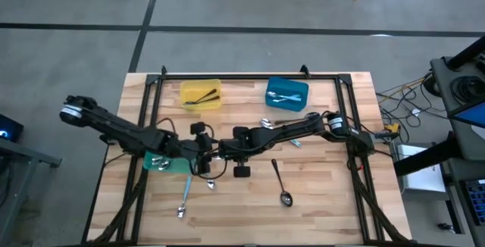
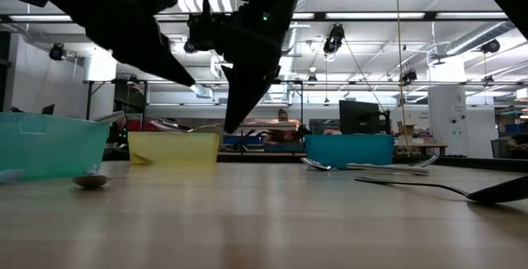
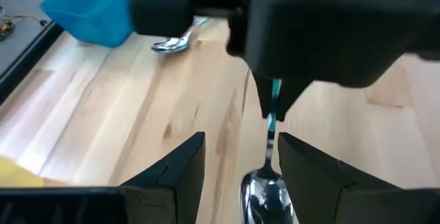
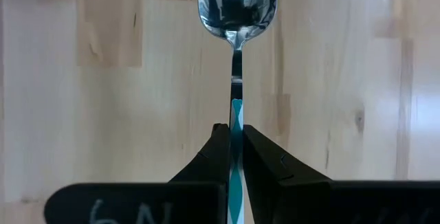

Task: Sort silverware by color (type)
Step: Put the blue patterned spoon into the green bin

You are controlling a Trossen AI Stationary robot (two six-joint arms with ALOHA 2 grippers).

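Observation:
A spoon with a light blue handle and a silver bowl (image 4: 237, 4) hangs over the middle of the wooden table (image 1: 326, 201), with my right gripper (image 4: 236, 138) shut on it. My left gripper (image 3: 240, 176) is open and faces it from the table's left. Its two fingers stand on either side of the spoon's bowl (image 3: 267, 193); no touch shows. In the high view the two grippers meet near the table's middle, left (image 1: 203, 162) and right (image 1: 221, 154). More silverware lies on the table: a blue-handled spoon (image 1: 184, 198), a dark spoon (image 1: 280, 182) and silver pieces (image 1: 269, 123). My right gripper pinches the spoon's light blue handle (image 4: 236, 114) between its two fingers. The fingers slant down from the table's right and lie along the handle. The bowl points away past the fingertips. In the low view nothing under the arms reaches the tabletop, so the spoon is lifted clear.
A yellow bin (image 1: 201, 95) with dark utensils and a blue bin (image 1: 287, 94) with blue-handled ones stand at the far edge. A green bin (image 1: 168, 164) sits under my left arm. A black frame (image 1: 250, 75) runs along the table's edges.

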